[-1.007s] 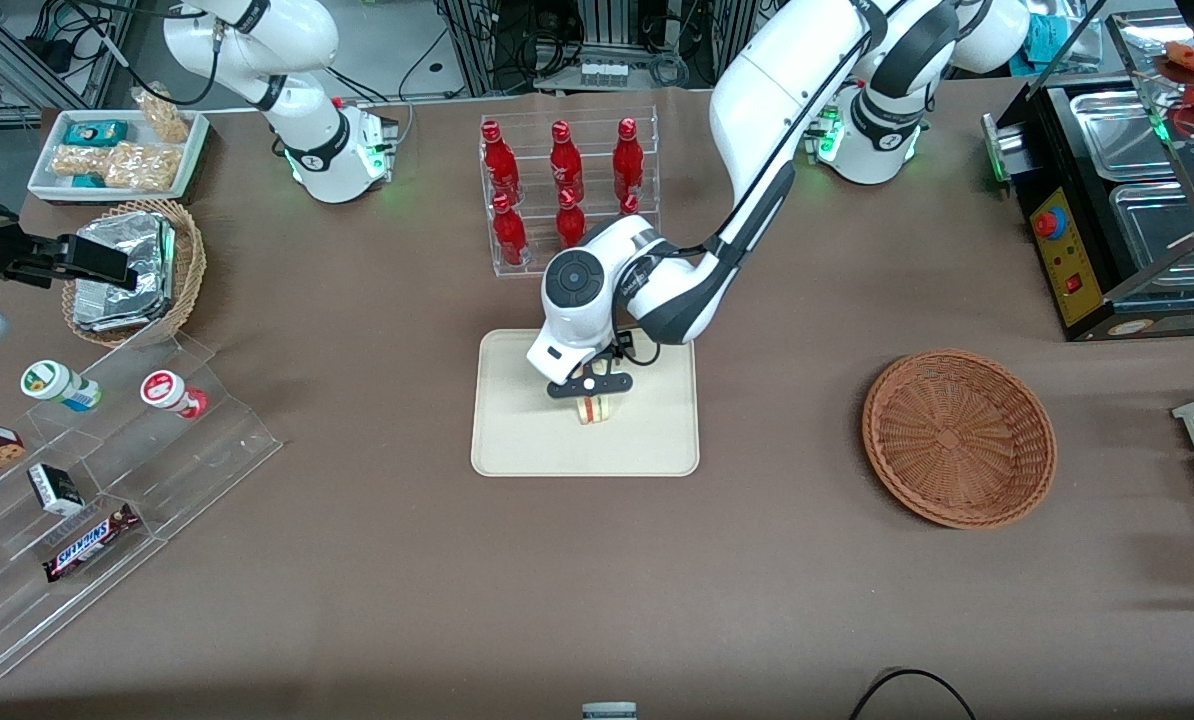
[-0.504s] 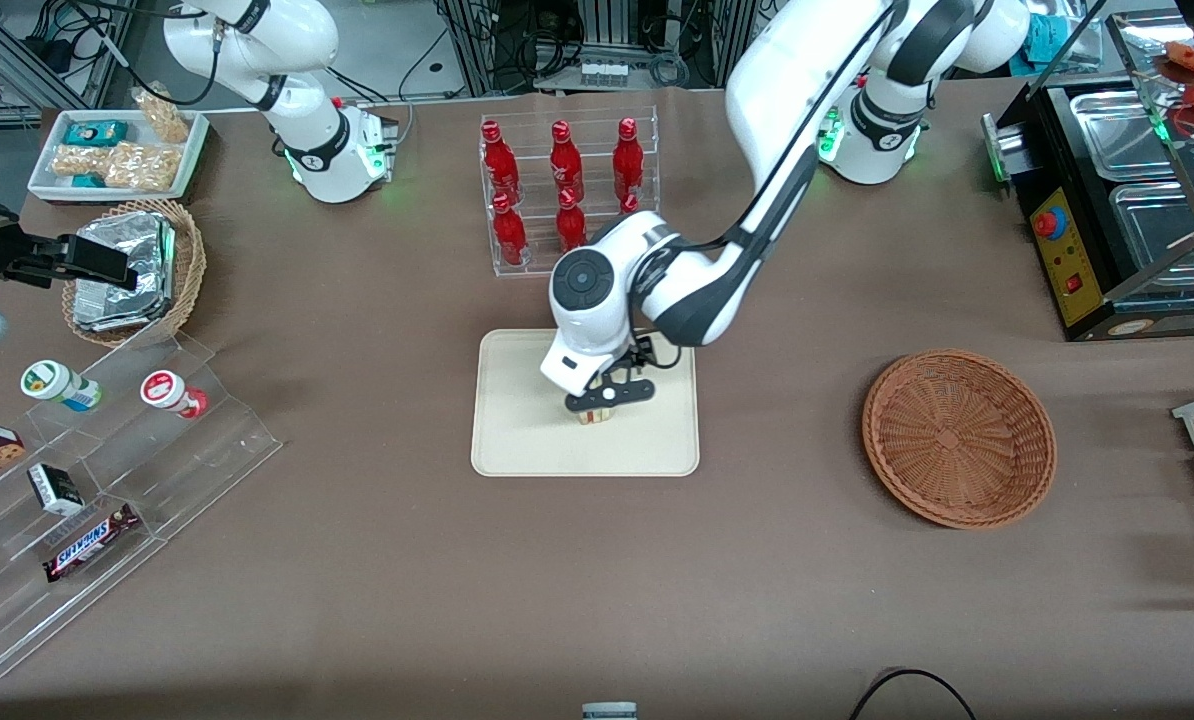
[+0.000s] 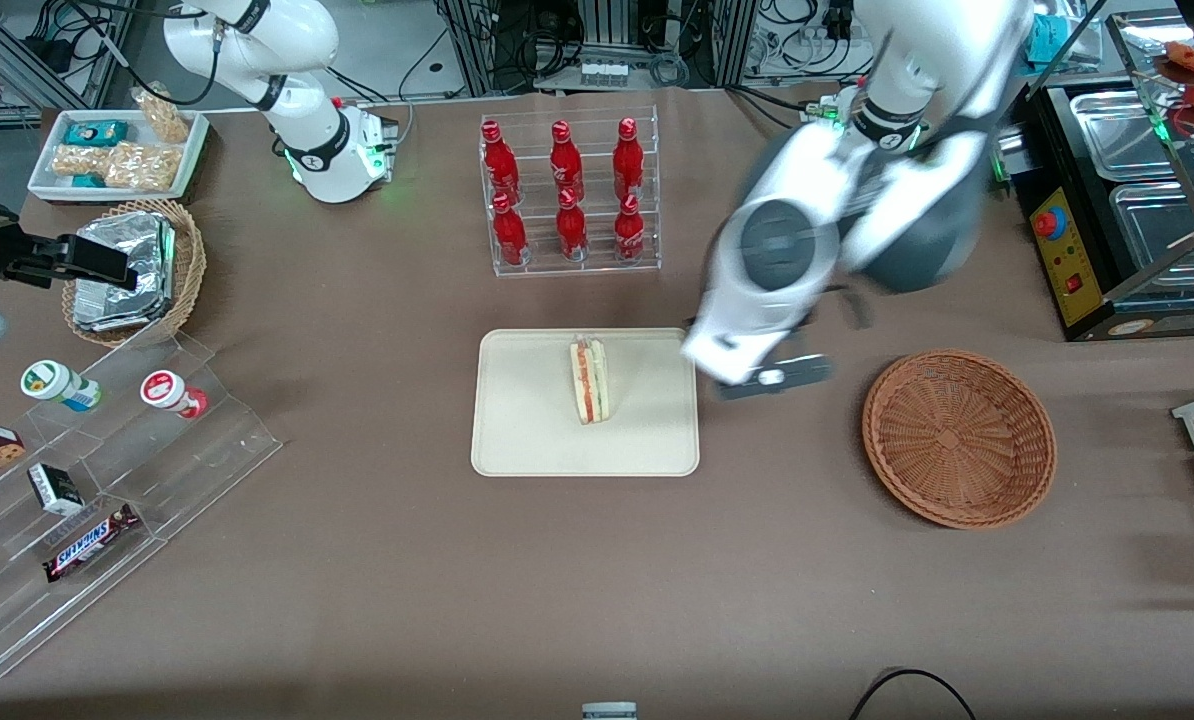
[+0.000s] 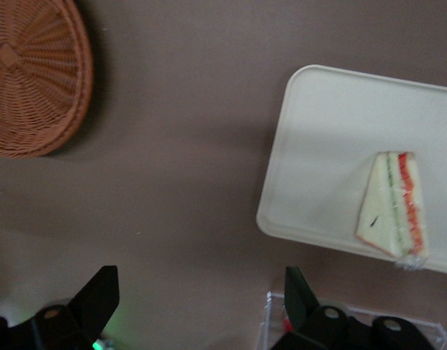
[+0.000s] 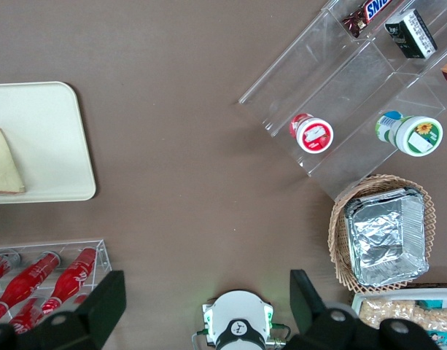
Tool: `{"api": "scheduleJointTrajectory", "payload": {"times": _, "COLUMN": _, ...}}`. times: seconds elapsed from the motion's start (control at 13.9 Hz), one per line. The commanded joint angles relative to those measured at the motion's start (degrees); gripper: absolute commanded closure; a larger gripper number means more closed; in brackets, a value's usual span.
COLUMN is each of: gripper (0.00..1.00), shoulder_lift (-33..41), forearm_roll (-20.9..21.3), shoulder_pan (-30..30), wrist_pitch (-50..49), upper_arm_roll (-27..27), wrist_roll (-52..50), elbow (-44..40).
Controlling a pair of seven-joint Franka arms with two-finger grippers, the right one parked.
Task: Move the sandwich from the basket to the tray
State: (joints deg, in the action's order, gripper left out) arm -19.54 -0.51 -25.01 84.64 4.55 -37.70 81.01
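Sandwich (image 3: 589,380) sits alone on the beige tray (image 3: 527,440), wicker basket (image 3: 959,436) holds nothing, gripper (image 3: 772,378) hangs spread wide and unloaded above the brown tablecloth (image 3: 597,580) between them.

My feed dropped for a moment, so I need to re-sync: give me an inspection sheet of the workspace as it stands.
Surface: brown table, flat.
Sandwich: standing on edge on the tray, nothing touching it.
Basket: holds nothing, toward the working arm's end.
Clutter: rack of red bottles farther from the front camera than the tray; foil packets in a tan basket, a snack tub and a clear stepped stand toward the parked arm's end.
Gripper: open, holding nothing, above bare table between tray and basket.
Cables: a black loop at the table edge nearest the camera.
Surroundings: black food warmer at the working arm's end.
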Motion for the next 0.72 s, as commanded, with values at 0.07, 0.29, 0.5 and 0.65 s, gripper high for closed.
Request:
{"api": "scheduleJointTrajectory", "payload": {"times": 0.07, "gripper": 0.0, "shoulder_lift": 8.53, "forearm_roll": -1.16, "shoulder_pan": 10.91, "wrist_pitch": -10.34, "upper_arm_roll": 0.46, "wrist_roll": 14.99, "elbow": 3.28}}
{"api": "scheduleJointTrajectory", "payload": {"times": 0.29, "gripper": 0.0, "shoulder_lift": 12.14, "forearm_roll": 0.16, "shoulder_pan": 17.95, "wrist_pitch": -16.33, "upper_arm_roll": 0.37, "wrist_roll": 23.62, "elbow": 3.45}}
{"api": "scheduleJointTrajectory", "payload": {"times": 0.5, "gripper": 0.0, "shoulder_lift": 14.26, "forearm_roll": 1.47, "shoulder_pan": 22.09, "wrist_pitch": -19.68, "upper_arm_roll": 0.37, "wrist_roll": 29.34, "elbow": 3.54}}
{"api": "scheduleJointTrajectory", "payload": {"times": 0.65, "gripper": 0.0, "shoulder_lift": 14.26, "forearm_roll": 1.83, "shoulder_pan": 22.63, "wrist_pitch": -20.74, "upper_arm_roll": 0.37, "wrist_roll": 29.97, "elbow": 2.92}}
